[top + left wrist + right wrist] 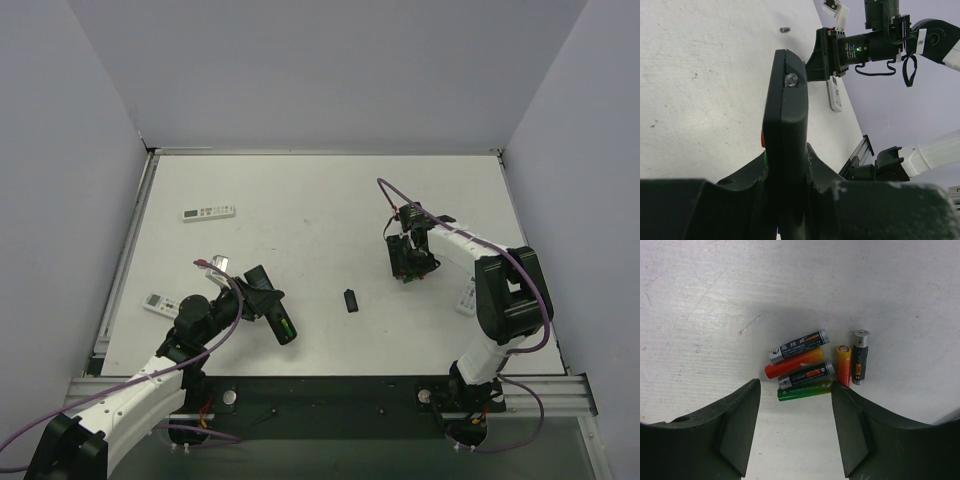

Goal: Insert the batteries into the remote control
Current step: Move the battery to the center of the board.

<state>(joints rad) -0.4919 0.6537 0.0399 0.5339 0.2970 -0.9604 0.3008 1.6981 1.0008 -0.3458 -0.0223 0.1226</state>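
**Item 1: remote control** (276, 314). Long, slim, black. It is on the left half of the table (300, 190), near the front edge, pinched near its middle by the left pincer (258, 296). One end juts out beyond the fingers toward the front right. The left wrist view shows it edge-on, with a small clear bulb at one tip and red and green marks low on one side.

**Item 2: batteries** (806, 375). Six small cells lie loose on the table's right half, directly below the right pincer (795, 435).
- Four lie roughly parallel and pressed together in a stack: dark with silver, red-orange, dark, green.
- Two lie just to the right of the stack, side by side and crosswise to it: one orange, one dark with a silver cap.

**Item 3: right pincer.** It is partly open, with one finger on either side of the cluster in its own view. Whether it touches the table cannot be told.

**Item 4: other objects on the table.**
- Long white remote (208, 212), far left.
- Small white remote (158, 303), beside the left arm.
- Another white remote (466, 297), against the right arm.
- Small black piece (350, 300), between the two pincers.
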